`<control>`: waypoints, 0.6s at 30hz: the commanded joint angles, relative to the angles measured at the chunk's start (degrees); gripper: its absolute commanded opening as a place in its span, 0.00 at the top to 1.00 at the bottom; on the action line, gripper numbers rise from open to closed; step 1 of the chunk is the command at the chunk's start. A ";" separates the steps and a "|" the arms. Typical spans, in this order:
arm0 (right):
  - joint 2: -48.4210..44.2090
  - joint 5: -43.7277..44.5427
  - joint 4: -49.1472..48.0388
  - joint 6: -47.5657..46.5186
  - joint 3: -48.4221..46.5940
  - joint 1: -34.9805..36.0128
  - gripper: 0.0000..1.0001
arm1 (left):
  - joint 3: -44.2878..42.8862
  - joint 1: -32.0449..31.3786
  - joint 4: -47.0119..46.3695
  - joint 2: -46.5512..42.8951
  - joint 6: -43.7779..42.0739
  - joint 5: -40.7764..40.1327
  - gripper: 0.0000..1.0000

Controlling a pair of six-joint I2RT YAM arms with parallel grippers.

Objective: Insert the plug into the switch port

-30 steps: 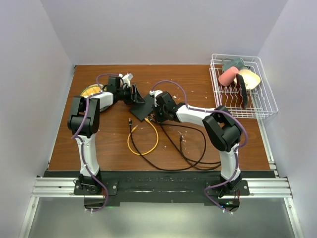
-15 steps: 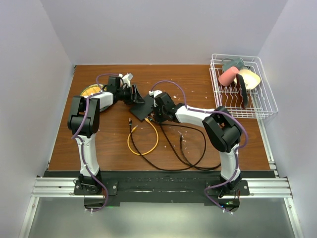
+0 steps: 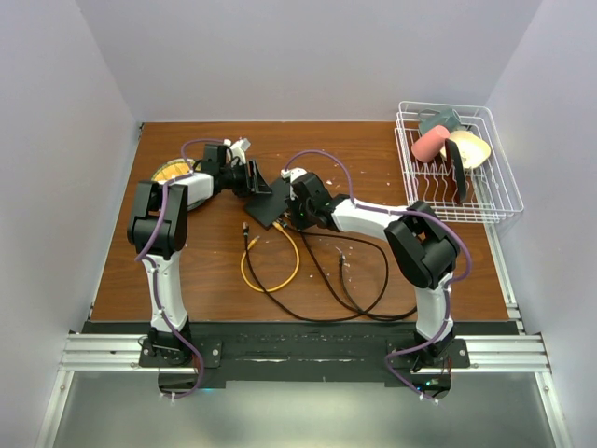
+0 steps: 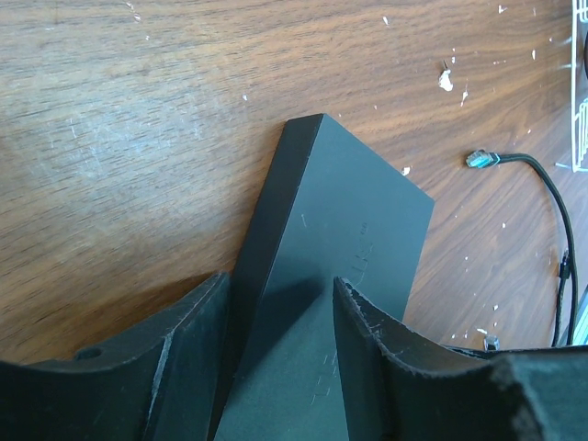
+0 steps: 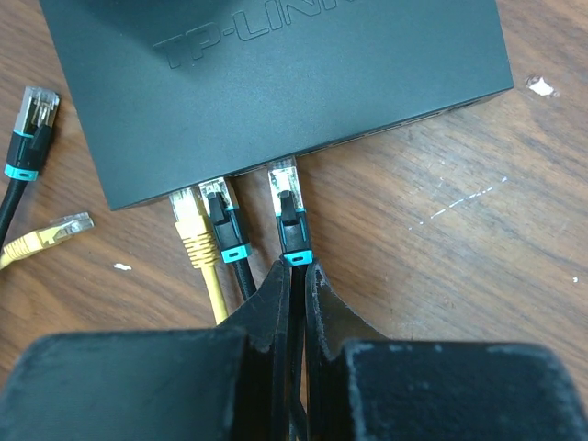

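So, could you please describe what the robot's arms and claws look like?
Both the left arm and right arm have white links with black joints, and a purple cable loops along each. The left claw and right claw are matte black and tapered, with scuffed edges.

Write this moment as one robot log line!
left fingers: close on switch | right fingers: pinch black cable | plug: tip at switch edge

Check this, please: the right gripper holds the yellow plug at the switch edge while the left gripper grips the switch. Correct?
Wrong colour: the right wrist view shows the right gripper holding a black, teal-banded plug. The left gripper is still closing on the switch, not gripping it yet.
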State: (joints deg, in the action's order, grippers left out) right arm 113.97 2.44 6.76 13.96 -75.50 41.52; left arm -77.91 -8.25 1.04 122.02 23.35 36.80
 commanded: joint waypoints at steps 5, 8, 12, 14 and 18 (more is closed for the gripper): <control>-0.68 -0.50 -11.77 0.81 3.61 0.49 1.00 | 0.04 0.08 1.16 -0.73 -0.33 2.84 0.48; -0.24 -0.42 -12.92 0.72 3.35 0.58 1.00 | 0.04 0.08 1.25 -0.90 -0.41 3.02 0.48; 0.72 -0.59 -12.57 0.72 2.29 0.50 1.00 | -0.14 0.08 1.42 -0.99 -0.59 3.19 0.48; 0.81 -0.85 -12.65 0.72 2.20 0.58 1.00 | -0.22 0.08 1.42 -0.90 -0.59 3.37 0.48; 1.34 -1.20 -12.48 0.72 1.77 0.67 1.00 | -0.23 0.08 1.42 -0.82 -0.59 3.98 0.49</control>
State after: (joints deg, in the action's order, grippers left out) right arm 114.52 1.96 -0.80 14.20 -71.70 41.65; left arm -77.93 -8.23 1.23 122.02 22.96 37.06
